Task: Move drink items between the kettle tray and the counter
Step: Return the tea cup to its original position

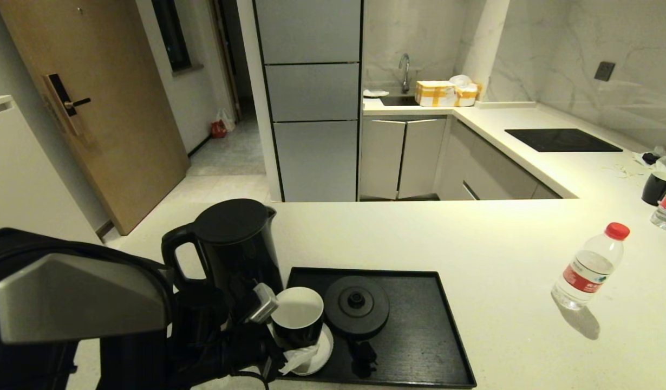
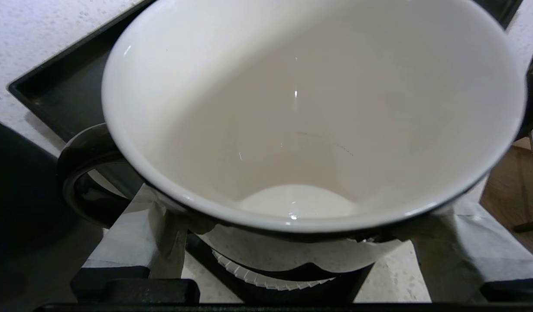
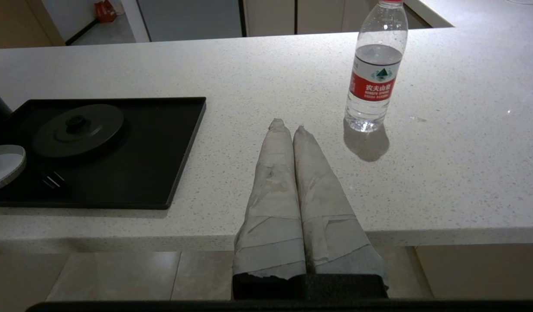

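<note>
Pale speckled counter (image 1: 419, 238), listed left to right. Kettle (image 1: 233, 244) is standing off its base disc (image 1: 356, 304), just beside the tray's (image 1: 419, 346) left edge. Left gripper (image 1: 287, 338) is clamping its taped fingers (image 2: 132, 229) around the cup (image 1: 296, 315), which is sitting over the saucer (image 1: 322, 352), likely for lifting. Water bottle (image 1: 590, 266) is standing upright, well apart. Right gripper (image 3: 288, 130) is idling, fingers together, near the counter's front edge.

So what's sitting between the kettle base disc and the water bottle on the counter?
Only bare tray floor, its right rim, then bare counter lie between the base disc and the water bottle. The head and right wrist views both show it.
</note>
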